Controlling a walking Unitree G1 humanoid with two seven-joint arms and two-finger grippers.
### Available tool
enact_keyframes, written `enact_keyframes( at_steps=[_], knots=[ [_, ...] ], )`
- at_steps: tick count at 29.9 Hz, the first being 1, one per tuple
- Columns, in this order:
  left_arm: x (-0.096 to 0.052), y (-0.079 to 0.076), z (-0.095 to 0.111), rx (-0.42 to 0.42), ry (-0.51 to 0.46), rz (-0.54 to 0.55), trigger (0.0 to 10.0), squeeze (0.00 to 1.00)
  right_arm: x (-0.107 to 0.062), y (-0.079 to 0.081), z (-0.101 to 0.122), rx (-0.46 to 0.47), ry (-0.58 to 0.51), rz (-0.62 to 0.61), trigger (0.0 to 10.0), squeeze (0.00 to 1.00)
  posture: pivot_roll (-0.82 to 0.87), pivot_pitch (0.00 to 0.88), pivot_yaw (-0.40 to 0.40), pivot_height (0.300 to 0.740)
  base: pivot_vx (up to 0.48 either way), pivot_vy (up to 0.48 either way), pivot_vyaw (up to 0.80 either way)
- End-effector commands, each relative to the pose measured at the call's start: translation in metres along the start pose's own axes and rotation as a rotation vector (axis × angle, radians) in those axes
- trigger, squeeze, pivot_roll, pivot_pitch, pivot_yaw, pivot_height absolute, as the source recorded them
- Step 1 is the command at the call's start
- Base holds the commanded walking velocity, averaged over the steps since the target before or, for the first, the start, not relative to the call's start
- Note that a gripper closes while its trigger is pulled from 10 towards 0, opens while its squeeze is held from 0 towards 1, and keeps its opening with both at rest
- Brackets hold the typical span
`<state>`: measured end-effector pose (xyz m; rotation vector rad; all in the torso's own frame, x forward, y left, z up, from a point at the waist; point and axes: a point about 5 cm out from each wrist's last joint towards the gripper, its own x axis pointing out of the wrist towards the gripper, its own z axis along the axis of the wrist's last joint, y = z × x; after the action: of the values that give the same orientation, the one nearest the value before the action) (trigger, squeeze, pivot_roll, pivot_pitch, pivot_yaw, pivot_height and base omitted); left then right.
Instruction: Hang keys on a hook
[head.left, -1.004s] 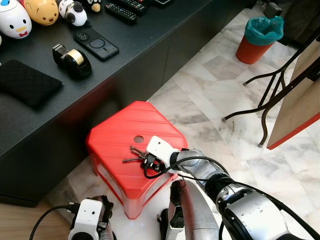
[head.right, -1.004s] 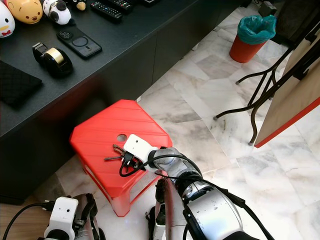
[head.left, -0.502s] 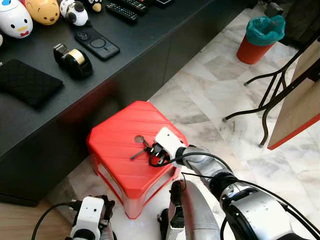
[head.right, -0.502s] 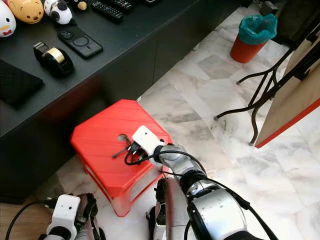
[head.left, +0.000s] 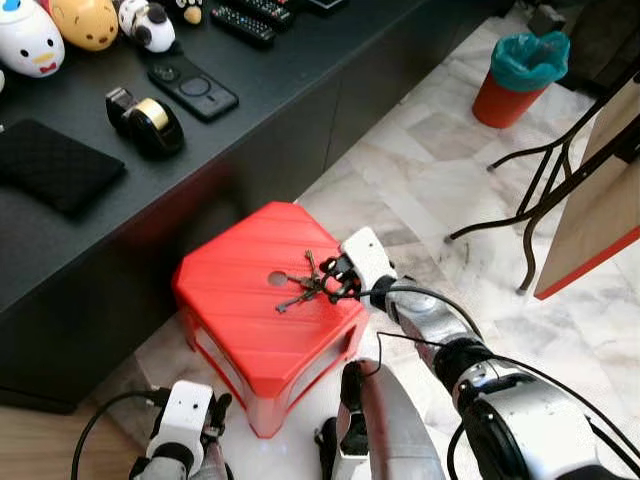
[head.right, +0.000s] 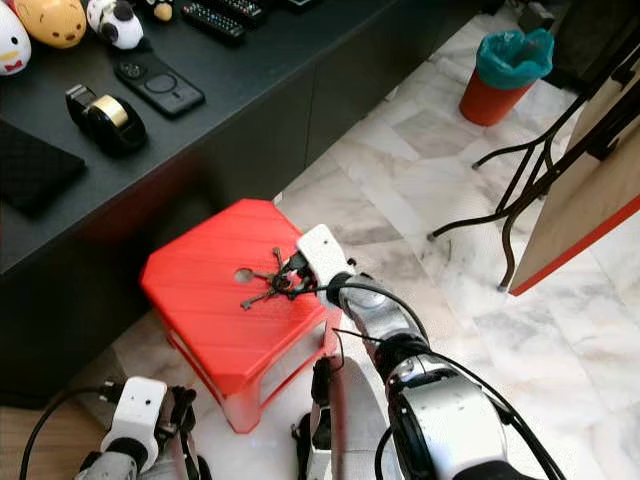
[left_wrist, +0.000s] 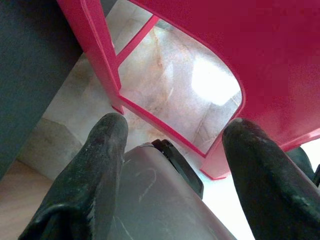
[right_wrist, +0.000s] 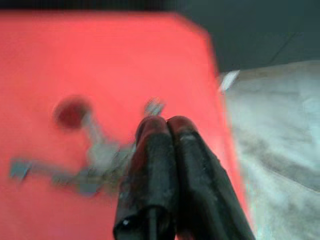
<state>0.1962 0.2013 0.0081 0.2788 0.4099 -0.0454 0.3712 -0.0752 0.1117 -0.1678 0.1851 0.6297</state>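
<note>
R gripper (head.left: 338, 280) pinching bunch of small metal keys (head.left: 308, 284) over red plastic stool (head.left: 240, 330)

R black fingers (right_wrist: 165, 145) pressed tight together on the keys; keys splay out just above stool top, at 3 o'clock from its round hole (head.left: 277, 278); L gripper (left_wrist: 172, 145) low beside stool's leg, fingers wide apart, holding nothing; black counter (head.left: 250, 70) at 12 o'clock.

One red stool (head.left: 250, 320) on the marble floor, one bunch of keys (head.left: 308, 285) over it. Up on the dark counter (head.left: 300, 60): three round toy figures (head.left: 88, 20), two remotes (head.left: 240, 22), one tape dispenser (head.left: 145, 122), one black pad (head.left: 55, 165), one flat black device (head.left: 192, 87). One bin (head.left: 520, 80) beyond. Two end effectors: right (head.left: 340, 275), left (left_wrist: 170, 150).
</note>
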Motion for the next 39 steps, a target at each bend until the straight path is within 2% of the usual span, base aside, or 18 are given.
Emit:
enact_keyframes(
  at_steps=[1,5,9,10,11,12,13,14,16,19,20,24,28,39],
  knots=[
    [-0.003,-0.002,-0.012,0.007,0.044,-0.014,10.0,0.0,-0.002,-0.014,0.021,0.033,-0.122,-0.066,0.0,0.0,0.11,0.197,-0.152,0.567,0.0,0.0,0.0],
    [0.002,-0.002,-0.015,0.005,0.053,-0.012,10.0,0.0,-0.003,-0.019,0.036,0.067,-0.219,-0.102,0.0,0.0,0.1,0.176,-0.147,0.567,0.0,0.0,0.0],
    [0.004,-0.003,-0.018,0.005,0.06,-0.014,10.0,0.0,-0.003,-0.017,0.033,0.056,-0.196,-0.087,0.0,0.0,0.09,0.167,-0.145,0.567,0.0,0.0,0.0],
    [0.005,-0.003,-0.018,0.009,0.061,-0.015,10.0,0.0,-0.002,-0.015,0.024,0.051,-0.141,-0.08,10.0,0.0,0.09,0.167,-0.148,0.567,0.0,0.0,0.0],
    [0.005,-0.003,-0.018,0.011,0.06,-0.016,10.0,0.0,-0.002,-0.014,0.018,0.048,-0.102,-0.076,10.0,0.0,0.09,0.167,-0.148,0.567,0.0,0.0,0.0],
    [0.005,-0.003,-0.018,0.012,0.06,-0.017,10.0,0.0,-0.003,-0.013,0.01,0.062,-0.054,-0.076,10.0,0.41,0.09,0.167,-0.148,0.567,0.0,0.0,0.0],
    [0.005,-0.003,-0.018,0.012,0.059,-0.016,10.0,0.0,-0.003,-0.013,0.005,0.073,-0.027,-0.078,10.0,0.41,0.1,0.169,-0.151,0.567,0.0,0.0,0.0],
    [0.005,-0.002,-0.018,0.01,0.059,-0.014,10.0,0.0,-0.003,-0.01,-0.002,0.12,0.007,-0.066,10.0,1.0,0.1,0.17,-0.153,0.567,0.0,0.0,0.0],
    [0.005,-0.002,-0.018,0.009,0.056,-0.013,10.0,0.0,-0.003,-0.008,-0.006,0.156,0.027,-0.058,10.0,1.0,0.1,0.17,-0.153,0.567,0.0,0.0,0.0],
    [0.003,-0.002,-0.019,0.009,0.051,-0.012,10.0,0.0,-0.003,0.003,-0.017,0.279,0.034,-0.008,10.0,1.0,0.1,0.175,-0.153,0.567,0.0,0.0,0.0],
    [0.002,-0.003,-0.02,0.009,0.048,-0.013,10.0,0.0,-0.003,0.009,-0.024,0.273,0.067,0.02,10.0,1.0,0.1,0.18,-0.152,0.567,0.0,0.0,0.0],
    [0.0,-0.004,-0.021,0.009,0.044,-0.017,10.0,0.0,-0.005,0.017,-0.036,0.219,0.142,0.068,10.0,1.0,0.1,0.182,-0.154,0.567,0.0,0.0,0.0],
    [-0.001,-0.006,-0.021,0.008,0.043,-0.02,10.0,0.0,-0.008,0.018,-0.044,0.232,0.183,0.07,10.0,1.0,0.1,0.185,-0.157,0.567,0.0,0.0,0.0],
    [-0.01,-0.009,-0.025,0.001,0.049,-0.022,10.0,0.0,-0.009,0.017,-0.047,0.386,0.161,0.002,10.0,1.0,0.1,0.214,-0.161,0.567,0.0,0.0,0.0]
  ],
)
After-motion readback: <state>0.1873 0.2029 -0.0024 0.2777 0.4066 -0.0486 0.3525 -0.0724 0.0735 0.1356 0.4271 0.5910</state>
